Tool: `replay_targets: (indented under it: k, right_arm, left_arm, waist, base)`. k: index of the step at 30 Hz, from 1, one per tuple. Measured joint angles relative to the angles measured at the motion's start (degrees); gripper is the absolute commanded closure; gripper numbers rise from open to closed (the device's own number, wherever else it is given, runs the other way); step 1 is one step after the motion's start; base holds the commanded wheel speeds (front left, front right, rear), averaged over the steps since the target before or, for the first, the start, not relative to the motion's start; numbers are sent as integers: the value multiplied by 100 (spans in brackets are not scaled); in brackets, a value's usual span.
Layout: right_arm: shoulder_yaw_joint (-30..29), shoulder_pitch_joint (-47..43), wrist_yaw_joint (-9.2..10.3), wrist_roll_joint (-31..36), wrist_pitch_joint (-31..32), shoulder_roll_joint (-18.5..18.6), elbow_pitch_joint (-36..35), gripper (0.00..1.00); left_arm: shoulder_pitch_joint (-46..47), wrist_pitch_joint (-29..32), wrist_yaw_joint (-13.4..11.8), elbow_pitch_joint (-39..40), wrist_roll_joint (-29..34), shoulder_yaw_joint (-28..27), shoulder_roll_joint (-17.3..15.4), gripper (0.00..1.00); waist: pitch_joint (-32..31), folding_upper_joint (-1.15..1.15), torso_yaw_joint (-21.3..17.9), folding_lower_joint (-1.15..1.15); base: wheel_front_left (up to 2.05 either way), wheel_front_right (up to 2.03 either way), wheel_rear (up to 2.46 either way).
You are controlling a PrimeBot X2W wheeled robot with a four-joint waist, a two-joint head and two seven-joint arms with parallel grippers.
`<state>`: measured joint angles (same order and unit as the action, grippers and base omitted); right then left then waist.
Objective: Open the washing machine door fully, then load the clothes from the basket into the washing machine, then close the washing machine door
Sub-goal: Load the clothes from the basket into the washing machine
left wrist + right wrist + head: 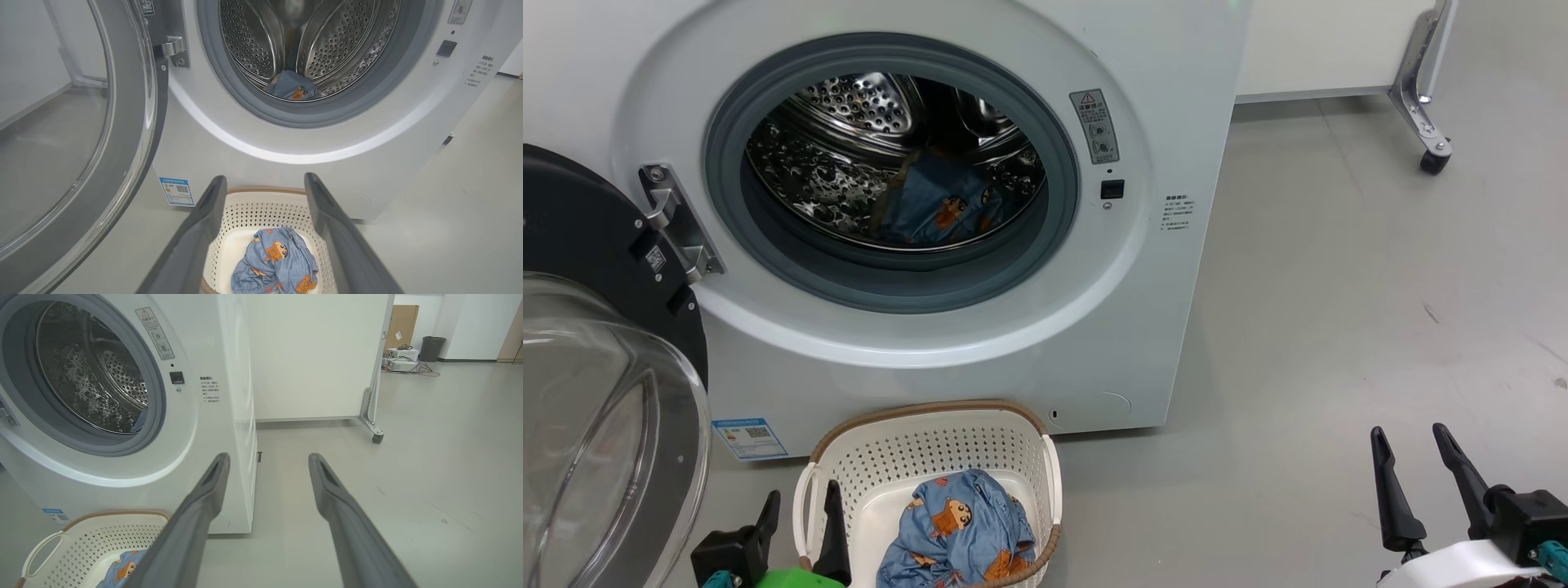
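The clothes are split in two in the head view. One blue bundle lies in the basket at bottom centre, and another sits in the drum of the washing machine at upper middle. The washing machine door stands swung out along the left edge. Your left fingers rise at lower left, just beside the basket's near handle, spread wide and empty. Your right fingers stand at lower right over bare floor, well apart from the basket, also wide and empty.

In the left wrist view the fingers frame the basket and point nearly level toward the machine's front, above the bundle. The door's rim looms close along the left side, so a lift that drifts left could knock it. If you go in too deep, the tips may catch the perforated wall and drag or tip the light basket. If you pinch only a top fold, a trailing part may snag on the grey gasket and later stop the door from closing.

In the right wrist view the fingers point across the floor past the machine's right corner. The basket sits in the lower left corner, so this arm looks idle.
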<state>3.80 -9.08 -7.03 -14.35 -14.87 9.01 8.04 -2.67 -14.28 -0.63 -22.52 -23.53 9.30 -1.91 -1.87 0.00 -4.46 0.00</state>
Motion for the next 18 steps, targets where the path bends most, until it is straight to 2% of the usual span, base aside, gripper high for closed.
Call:
replay_targets:
  k: [18]
  right_arm:
    - [221,-49,0,23,0,59,14,0]
  left_arm:
    - [-454,0,-177,558,32,111,-29,0]
  waist:
    - [-93,0,163,0]
  base:
    - [0,0,0]
